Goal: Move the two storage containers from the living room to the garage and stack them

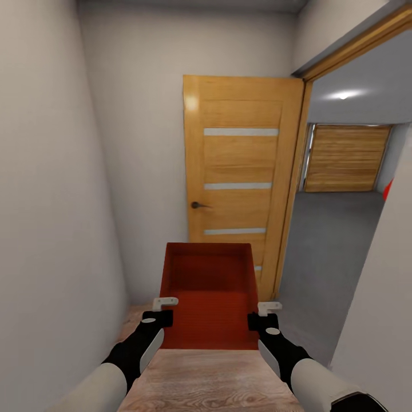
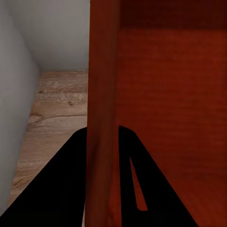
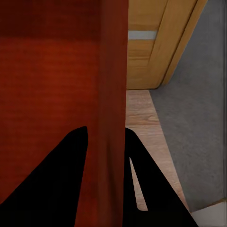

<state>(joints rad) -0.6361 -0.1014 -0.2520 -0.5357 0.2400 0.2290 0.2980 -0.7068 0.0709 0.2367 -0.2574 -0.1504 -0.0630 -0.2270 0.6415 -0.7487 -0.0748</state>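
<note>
Both grippers are clamping one storage container (image 1: 209, 297) above the wood flooring (image 1: 212, 380): left gripper (image 1: 162, 312) pinching its left wall, right gripper (image 1: 260, 316) its right wall. A red sliver (image 1: 388, 190) is showing past the open door (image 1: 240, 171), cut off.

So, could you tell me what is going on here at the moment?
The robot is carrying one orange-red storage container in front of it with both arms. The left gripper pinches the bin's left wall, and the right gripper pinches its right wall. It stands in a narrow hallway on light wood flooring, facing an open wooden door. Through the doorway on the right, the grey concrete floor of the garage is visible. The bin has not yet been set down.
</note>
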